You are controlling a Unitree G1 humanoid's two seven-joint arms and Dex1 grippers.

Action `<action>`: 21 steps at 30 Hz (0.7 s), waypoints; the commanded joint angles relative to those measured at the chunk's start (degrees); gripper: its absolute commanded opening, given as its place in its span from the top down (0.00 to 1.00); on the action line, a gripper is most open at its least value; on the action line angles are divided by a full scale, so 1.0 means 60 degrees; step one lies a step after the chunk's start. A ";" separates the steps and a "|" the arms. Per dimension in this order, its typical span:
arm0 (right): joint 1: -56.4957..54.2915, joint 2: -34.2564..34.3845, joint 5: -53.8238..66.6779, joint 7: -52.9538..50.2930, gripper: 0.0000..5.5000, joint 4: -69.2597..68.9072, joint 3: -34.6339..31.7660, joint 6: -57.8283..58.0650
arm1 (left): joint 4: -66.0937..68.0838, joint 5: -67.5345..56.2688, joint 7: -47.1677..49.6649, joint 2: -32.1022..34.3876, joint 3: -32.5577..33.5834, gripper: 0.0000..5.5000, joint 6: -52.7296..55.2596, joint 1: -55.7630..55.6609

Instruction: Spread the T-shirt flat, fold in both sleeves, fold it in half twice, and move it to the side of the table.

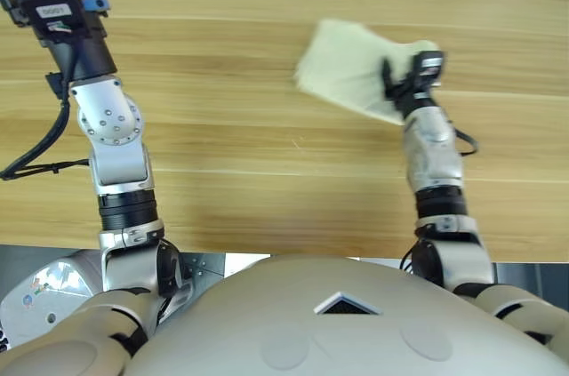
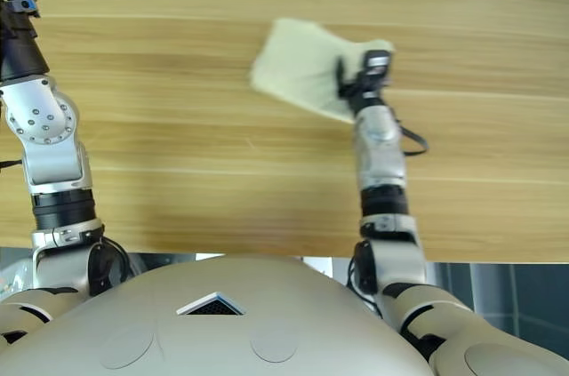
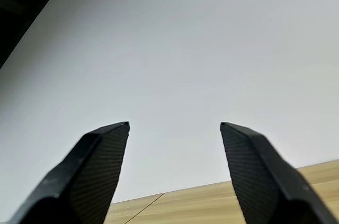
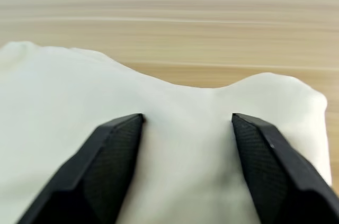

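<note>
Overhead, find the folded shirt (image 1: 342,65) right of centre on the counter (image 1: 204,136), under the right claw (image 1: 393,78). From left wrist, see left claw (image 3: 175,128) wide, empty, aloft. From right wrist, note spread fingers (image 4: 111,166) laid on cloth, not pinching: could skid and ruck the folds.

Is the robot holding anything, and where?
Nothing looks gripped. The right gripper sits on the near right corner of the folded T-shirt, fingers open; the left gripper is empty.
</note>
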 commanded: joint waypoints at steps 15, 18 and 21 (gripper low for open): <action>-0.4303 -0.2880 0.0411 -0.6113 0.43 0.7540 -0.3500 -0.2309 | -0.0133 -0.0480 0.0370 -0.0150 0.2388 0.42 -0.0256 0.2881; -0.4825 -0.2448 -0.0189 -0.6386 0.43 0.7259 -0.2853 -0.3274 | -0.0139 -0.0482 0.0386 -0.0280 0.2425 0.42 -0.0412 0.3208; -0.5426 -0.1142 -0.1197 -0.5186 0.43 0.6153 -0.1384 -0.5399 | -0.0283 -0.0404 0.0364 -0.0486 0.2172 0.42 -0.0548 0.3224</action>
